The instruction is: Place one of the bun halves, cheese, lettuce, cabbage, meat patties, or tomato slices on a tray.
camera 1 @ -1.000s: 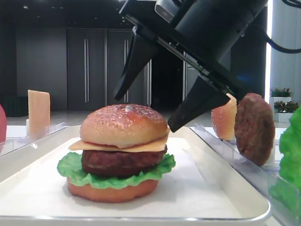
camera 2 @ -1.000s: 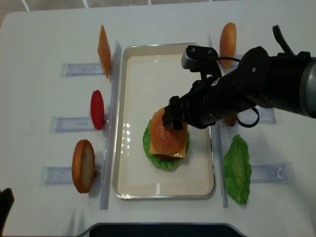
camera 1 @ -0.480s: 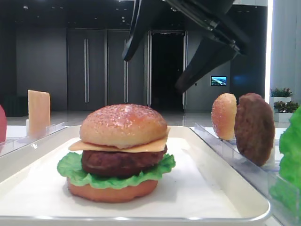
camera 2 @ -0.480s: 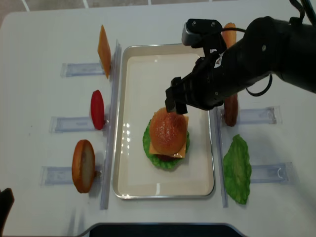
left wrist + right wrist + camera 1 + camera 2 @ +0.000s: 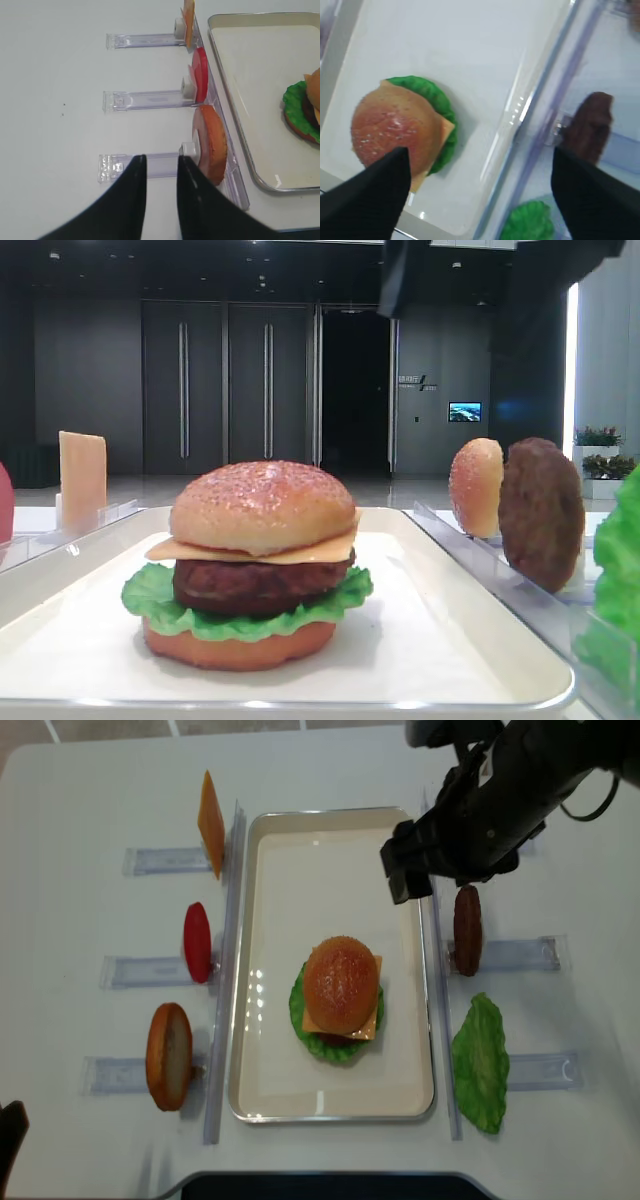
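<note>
Right claw agape, sesame-speckled bun stacked

You had one tray, two bun tops, two patties, two cheese slices, two lettuce leaves, one tomato slice and six racks.
</note>
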You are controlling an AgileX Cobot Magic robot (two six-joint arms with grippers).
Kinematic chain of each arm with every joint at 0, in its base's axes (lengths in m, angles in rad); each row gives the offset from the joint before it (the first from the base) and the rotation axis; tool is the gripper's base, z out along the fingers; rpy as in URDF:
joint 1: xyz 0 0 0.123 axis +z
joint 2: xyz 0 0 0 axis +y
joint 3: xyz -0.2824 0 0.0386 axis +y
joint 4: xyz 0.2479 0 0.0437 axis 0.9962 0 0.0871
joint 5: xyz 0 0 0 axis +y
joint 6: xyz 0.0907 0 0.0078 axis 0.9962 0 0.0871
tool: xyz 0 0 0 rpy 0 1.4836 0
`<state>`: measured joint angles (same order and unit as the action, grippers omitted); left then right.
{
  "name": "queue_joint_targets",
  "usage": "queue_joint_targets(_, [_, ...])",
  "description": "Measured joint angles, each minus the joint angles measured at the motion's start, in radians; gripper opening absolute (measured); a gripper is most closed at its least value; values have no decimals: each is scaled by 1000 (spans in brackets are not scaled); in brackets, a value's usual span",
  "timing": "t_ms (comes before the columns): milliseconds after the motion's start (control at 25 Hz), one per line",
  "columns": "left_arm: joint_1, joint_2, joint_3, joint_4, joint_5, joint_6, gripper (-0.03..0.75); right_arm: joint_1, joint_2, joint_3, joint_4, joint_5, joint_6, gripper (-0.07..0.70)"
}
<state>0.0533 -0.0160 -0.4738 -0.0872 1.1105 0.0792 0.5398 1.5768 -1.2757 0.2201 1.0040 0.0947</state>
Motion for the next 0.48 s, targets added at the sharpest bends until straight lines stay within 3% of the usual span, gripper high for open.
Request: queue_joint_targets(480, [0, 0, 0, 0, 0, 0, 159, -298, -48, -9, -27, 165, -63, 575])
